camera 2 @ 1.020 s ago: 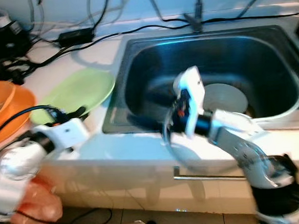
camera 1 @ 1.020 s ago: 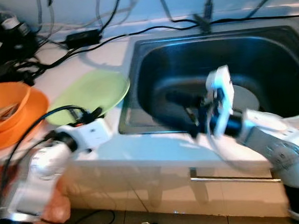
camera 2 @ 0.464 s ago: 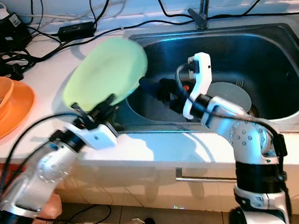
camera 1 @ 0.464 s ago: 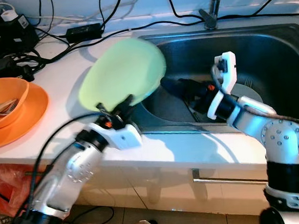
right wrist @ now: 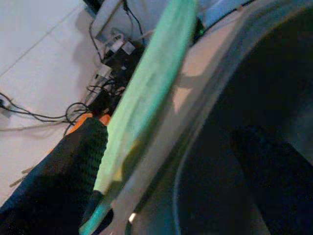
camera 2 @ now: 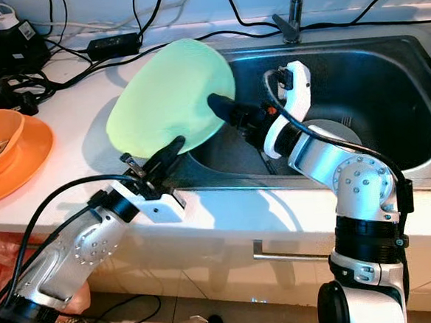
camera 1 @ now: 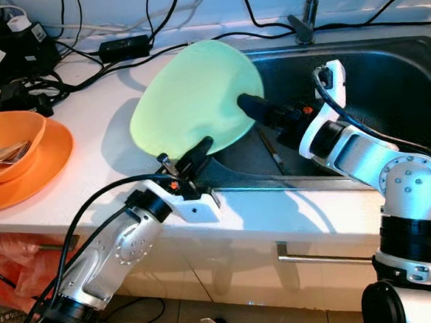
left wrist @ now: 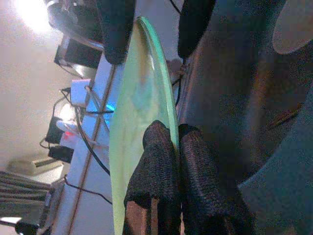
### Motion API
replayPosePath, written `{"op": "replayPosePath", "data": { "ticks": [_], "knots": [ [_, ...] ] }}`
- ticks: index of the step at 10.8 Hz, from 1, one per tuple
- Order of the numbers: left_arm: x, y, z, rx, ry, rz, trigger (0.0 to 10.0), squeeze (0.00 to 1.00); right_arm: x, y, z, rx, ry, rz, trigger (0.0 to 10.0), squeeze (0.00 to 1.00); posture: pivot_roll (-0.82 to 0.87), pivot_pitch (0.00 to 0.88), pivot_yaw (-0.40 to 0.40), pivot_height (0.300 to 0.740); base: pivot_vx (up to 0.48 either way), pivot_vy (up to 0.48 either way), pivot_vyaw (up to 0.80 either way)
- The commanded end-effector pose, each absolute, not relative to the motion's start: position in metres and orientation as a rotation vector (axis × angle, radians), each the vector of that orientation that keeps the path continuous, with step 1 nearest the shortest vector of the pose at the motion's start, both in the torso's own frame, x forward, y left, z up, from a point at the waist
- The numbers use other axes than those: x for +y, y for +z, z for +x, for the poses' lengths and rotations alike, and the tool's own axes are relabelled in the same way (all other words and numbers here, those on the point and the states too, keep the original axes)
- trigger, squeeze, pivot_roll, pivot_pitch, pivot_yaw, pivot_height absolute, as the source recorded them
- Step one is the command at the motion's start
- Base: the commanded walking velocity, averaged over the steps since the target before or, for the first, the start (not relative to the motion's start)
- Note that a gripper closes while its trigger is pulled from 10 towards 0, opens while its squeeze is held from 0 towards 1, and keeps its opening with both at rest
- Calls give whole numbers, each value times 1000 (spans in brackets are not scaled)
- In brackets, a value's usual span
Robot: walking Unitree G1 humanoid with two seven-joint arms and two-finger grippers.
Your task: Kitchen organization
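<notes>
A pale green plate [camera 1: 192, 96] stands nearly upright above the left rim of the steel sink [camera 1: 385, 53]. My left gripper [camera 1: 193, 154] is shut on its lower edge; in the left wrist view its fingers [left wrist: 156, 166] pinch the plate rim [left wrist: 139, 98]. My right gripper [camera 1: 250, 107] reaches over the sink to the plate's right edge. It is open, with one finger [right wrist: 78, 161] on each side of the plate [right wrist: 156, 73]. A grey dish [camera 2: 332, 135] lies on the sink bottom.
An orange bowl [camera 1: 7, 139] with a spoon sits on an orange plate [camera 1: 49, 162] at the counter's left. Black cables and power adaptors [camera 1: 15, 50] crowd the back left. The faucet [camera 1: 306, 22] stands behind the sink. A thin utensil [camera 1: 270, 150] lies in the basin.
My left gripper has lifted the green plate off the counter, stood it on edge and carried it toward the sink. The right gripper moved across above the basin to the plate's edge.
</notes>
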State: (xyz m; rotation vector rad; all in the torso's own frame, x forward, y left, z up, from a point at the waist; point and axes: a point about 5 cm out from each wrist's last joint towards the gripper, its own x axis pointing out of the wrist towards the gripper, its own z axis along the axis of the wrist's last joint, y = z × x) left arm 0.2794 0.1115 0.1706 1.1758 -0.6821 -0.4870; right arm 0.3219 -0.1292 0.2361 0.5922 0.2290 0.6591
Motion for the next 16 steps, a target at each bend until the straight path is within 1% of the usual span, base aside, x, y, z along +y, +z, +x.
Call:
{"op": "replayPosePath", "data": {
  "ticks": [1,2,3,5,7,11,12,15,16],
  "knots": [
    [107,152,275,-645,-557,1194,0,0,-125,243,323,233,664,590,10000,0,114,120,111,740,0,0,0],
    [105,150,273,-679,-565,1218,0,0,-131,237,329,276,580,583,8078,0,113,120,112,740,0,0,0],
    [105,148,272,-688,-575,1223,0,0,-135,234,333,297,538,581,0,0,112,119,112,740,0,0,0],
    [104,149,272,-706,-564,1215,0,0,-136,237,334,307,521,590,0,0,110,117,112,740,0,0,0],
    [101,149,270,-720,-567,1209,0,0,-140,235,338,339,460,612,0,0,109,117,112,740,0,0,0],
    [109,146,266,-723,-558,1223,0,0,-141,231,337,386,453,623,0,0,112,120,111,740,0,0,0],
    [110,148,267,-733,-533,1223,0,0,-142,230,338,395,452,623,0,0,113,120,108,740,0,0,0],
    [110,151,266,-770,-528,1223,0,0,-141,230,337,401,463,644,0,0,112,120,107,740,0,0,0],
    [111,152,266,-778,-526,1222,863,0,-140,230,337,397,465,655,0,0,112,120,107,740,0,0,0]
  ]
}}
